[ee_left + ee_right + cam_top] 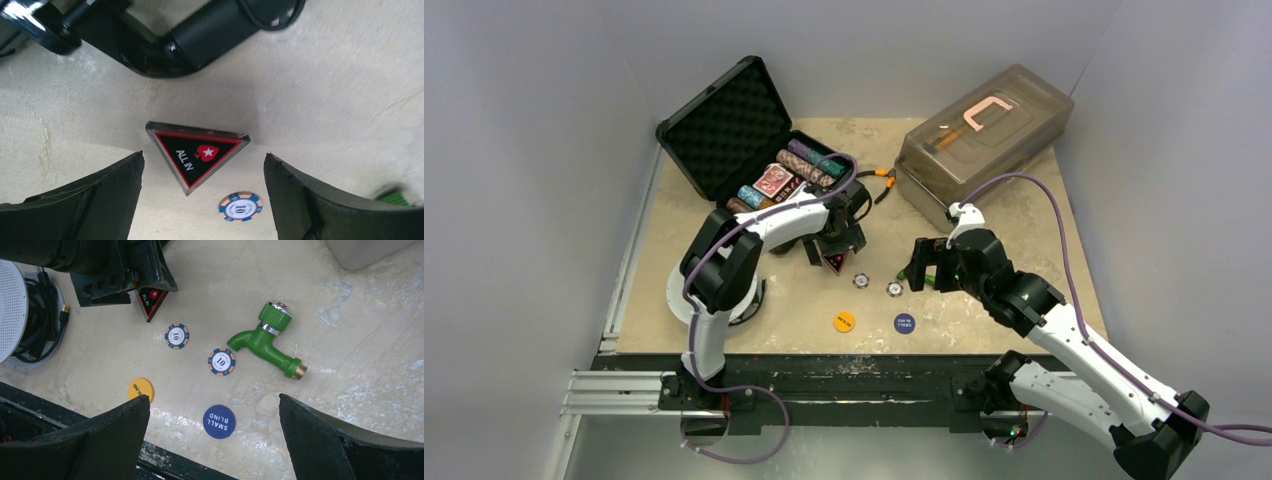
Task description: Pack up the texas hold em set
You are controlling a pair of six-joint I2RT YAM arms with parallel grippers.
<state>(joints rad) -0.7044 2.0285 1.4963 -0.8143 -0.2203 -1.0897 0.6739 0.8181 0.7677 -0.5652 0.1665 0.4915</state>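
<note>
The black case (pixel 724 125) stands open at the back left, its base holding rows of chips (pixel 809 165) and a red card deck (pixel 773 181). My left gripper (pixel 833 250) (pixel 204 156) hangs open just in front of the case. The dark "ALL IN" triangle marker (pixel 197 155) (pixel 833 263) (pixel 150 299) sits between its fingers, touching neither. Two "10" chips (pixel 177 336) (pixel 222 361), a yellow button (pixel 140 389) and a blue "SMALL BLIND" button (pixel 218 421) lie loose on the table. My right gripper (pixel 214 397) (pixel 921 268) is open and empty above the blue button.
A green toy faucet (pixel 265 340) lies right of the chips. A large translucent grey box (pixel 984 140) stands at the back right, with orange-handled pliers (pixel 879 178) between it and the case. The table's front edge (pixel 165 460) runs just below the buttons.
</note>
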